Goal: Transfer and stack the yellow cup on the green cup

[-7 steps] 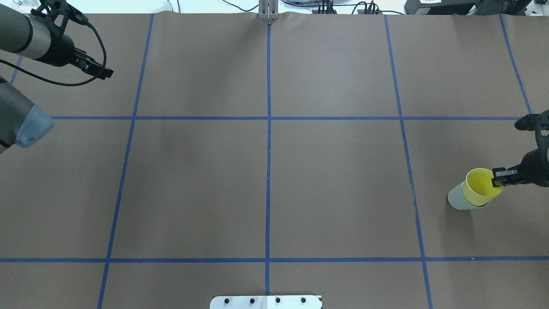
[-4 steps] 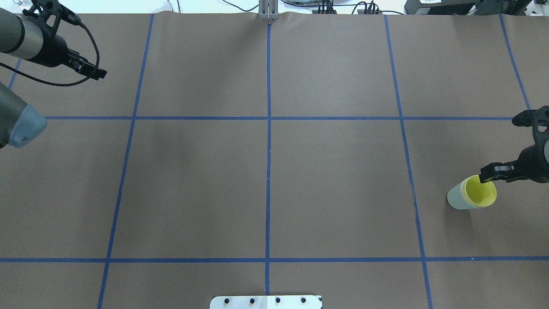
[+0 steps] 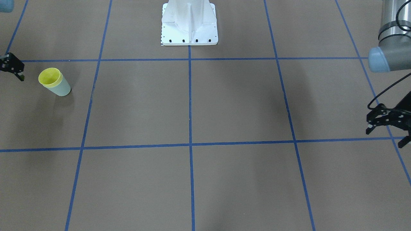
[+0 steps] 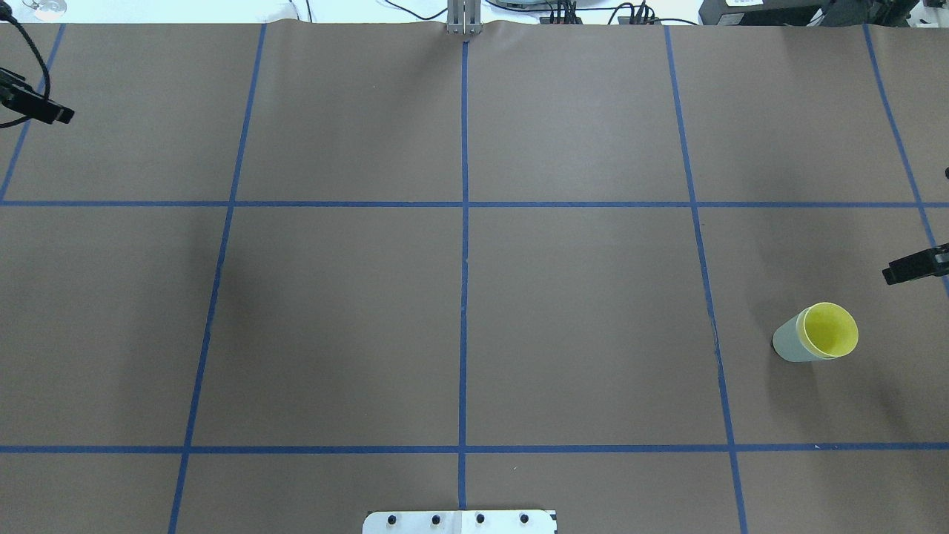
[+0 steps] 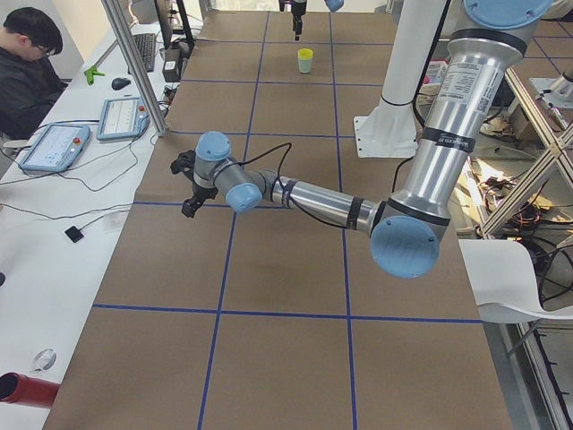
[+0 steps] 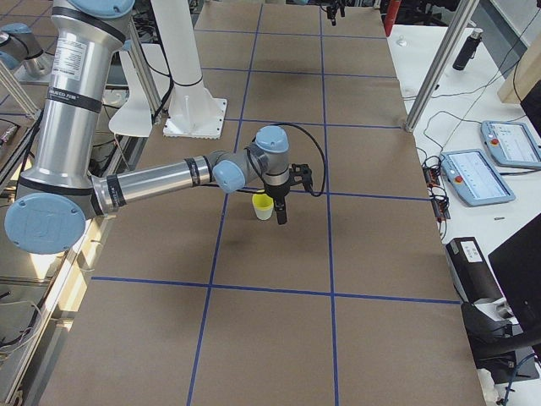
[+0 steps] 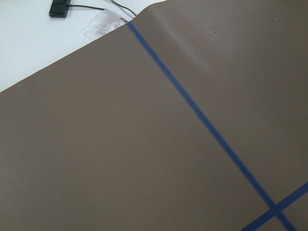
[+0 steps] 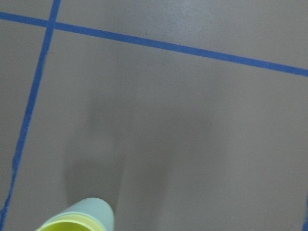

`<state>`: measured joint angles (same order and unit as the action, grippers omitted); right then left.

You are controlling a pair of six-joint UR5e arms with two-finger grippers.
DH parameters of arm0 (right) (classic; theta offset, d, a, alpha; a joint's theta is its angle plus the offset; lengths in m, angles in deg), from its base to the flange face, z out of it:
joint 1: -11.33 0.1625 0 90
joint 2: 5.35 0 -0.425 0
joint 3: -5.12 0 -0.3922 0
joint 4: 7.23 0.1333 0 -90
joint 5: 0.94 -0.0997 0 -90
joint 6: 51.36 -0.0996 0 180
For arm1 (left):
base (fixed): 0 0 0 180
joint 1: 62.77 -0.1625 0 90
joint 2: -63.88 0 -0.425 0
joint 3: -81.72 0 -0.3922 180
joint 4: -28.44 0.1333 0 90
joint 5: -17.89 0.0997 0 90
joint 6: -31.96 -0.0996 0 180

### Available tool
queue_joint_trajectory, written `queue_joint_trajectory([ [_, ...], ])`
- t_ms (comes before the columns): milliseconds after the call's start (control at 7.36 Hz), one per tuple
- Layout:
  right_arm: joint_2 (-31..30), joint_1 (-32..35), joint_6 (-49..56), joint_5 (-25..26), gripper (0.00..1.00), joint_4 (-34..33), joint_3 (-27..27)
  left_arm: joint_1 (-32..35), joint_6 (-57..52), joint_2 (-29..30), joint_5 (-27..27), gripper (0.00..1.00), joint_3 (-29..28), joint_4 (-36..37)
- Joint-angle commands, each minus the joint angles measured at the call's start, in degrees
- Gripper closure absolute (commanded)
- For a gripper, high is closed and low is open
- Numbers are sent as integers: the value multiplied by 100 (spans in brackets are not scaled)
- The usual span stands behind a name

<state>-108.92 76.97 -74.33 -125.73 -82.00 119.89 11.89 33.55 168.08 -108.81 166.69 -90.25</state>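
Note:
The yellow cup (image 4: pixel 832 329) sits nested inside the green cup (image 4: pixel 787 345), and the pair stands upright at the right of the table. In the front view, only the yellow cup's rim (image 3: pixel 49 77) shows above the green cup (image 3: pixel 63 89). My right gripper (image 4: pixel 913 268) is off the cups, up and to their right at the view's edge, empty, and looks open; it also shows in the front view (image 3: pixel 13 67). My left gripper (image 3: pixel 387 133) is open and empty, far off at the table's left side. The right wrist view shows both the yellow cup (image 8: pixel 67 226) and the green cup (image 8: pixel 94 211) at its bottom edge.
The brown table cover (image 4: pixel 578 311) has a blue tape grid. The robot's white base plate (image 3: pixel 189 29) stands at the near middle edge. An operator (image 5: pixel 27 63) sits at a side desk with tablets (image 5: pixel 54 148) beyond the table's far edge.
My right gripper let go of the yellow cup, which dropped fully into the green cup, and drew back to the right. My left arm drew back to the left.

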Motion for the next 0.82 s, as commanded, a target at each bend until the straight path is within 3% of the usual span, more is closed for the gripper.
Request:
queue_joint_trajectory([
  [0,-5,939,1160,-545,0,-37,-463,888,-1960,-416,-56,0,1,1010],
  [272,-67,1248,1251,-564,0,-54,-500,1610,-3162,-759,-57,0,19,1565],
  [408,-215,1354,1338,-608,0,-72,-508,1691,-2965,-1144,-4,0,19,1516],
  [679,-349,1503,1348,-565,0,-301,-692,1692,-1910,-1270,-30,0,10,1490],
])
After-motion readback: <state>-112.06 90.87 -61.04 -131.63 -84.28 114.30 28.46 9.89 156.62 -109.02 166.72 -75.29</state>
